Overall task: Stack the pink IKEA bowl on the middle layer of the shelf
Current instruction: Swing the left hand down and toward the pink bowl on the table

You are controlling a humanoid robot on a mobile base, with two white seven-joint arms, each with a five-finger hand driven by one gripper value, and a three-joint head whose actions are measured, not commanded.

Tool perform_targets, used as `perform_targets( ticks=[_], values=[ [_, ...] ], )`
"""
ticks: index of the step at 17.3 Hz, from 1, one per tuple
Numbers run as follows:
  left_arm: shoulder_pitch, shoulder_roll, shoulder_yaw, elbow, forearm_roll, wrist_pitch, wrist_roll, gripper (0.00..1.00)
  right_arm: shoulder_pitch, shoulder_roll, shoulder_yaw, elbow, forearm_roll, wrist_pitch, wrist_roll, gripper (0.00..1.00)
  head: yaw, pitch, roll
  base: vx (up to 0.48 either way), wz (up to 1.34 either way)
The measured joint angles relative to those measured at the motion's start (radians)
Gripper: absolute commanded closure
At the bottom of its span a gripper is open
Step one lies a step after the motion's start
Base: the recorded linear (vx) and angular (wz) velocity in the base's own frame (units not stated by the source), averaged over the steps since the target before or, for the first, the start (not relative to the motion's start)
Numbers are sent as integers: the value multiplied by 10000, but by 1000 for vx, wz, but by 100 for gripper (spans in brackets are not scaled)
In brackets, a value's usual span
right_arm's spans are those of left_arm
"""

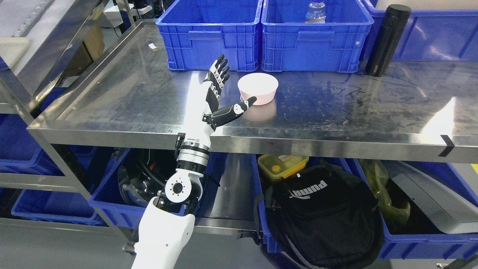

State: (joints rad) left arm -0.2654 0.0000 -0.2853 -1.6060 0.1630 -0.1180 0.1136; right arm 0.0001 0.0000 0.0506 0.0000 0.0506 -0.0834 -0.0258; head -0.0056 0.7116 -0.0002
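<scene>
A pale pink bowl (258, 88) sits upright on the steel shelf (336, 108), beside the left hand (216, 93), fingers spread wide, holding nothing.

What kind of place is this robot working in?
Probably a workshop or lab storeroom: a steel shelf carries blue plastic crates, with more bins and a black bag below. The left robot hand hovers open beside a pink bowl.
</scene>
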Motion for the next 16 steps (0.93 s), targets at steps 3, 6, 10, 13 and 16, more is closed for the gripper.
perform_targets(
  ticks=[3, 6, 10, 13, 16],
  values=[
    [-68, 0, 116, 3, -33, -34, -17, 0, 0, 0, 0, 0, 0, 0, -4, 0, 0, 0, 0, 43, -137],
    [-280, 116, 256, 1, -149, -59, -230, 0, 0, 0, 0, 0, 0, 0, -7, 0, 0, 0, 0, 35, -53],
    [-614, 808, 417, 5, -1075, 35, -932, 0, 0, 0, 0, 0, 0, 0, -7, 0, 0, 0, 0, 14, -19],
    [-992, 1477, 489, 9, -2305, 74, -2955, 0, 0, 0, 0, 0, 0, 0, -9, 0, 0, 0, 0, 0, -13],
    [-1591, 2202, 559, 20, -4138, -3, -5172, 0, -1, 0, 0, 0, 0, 0, -9, 0, 0, -1, 0, 0, 0]
  ],
)
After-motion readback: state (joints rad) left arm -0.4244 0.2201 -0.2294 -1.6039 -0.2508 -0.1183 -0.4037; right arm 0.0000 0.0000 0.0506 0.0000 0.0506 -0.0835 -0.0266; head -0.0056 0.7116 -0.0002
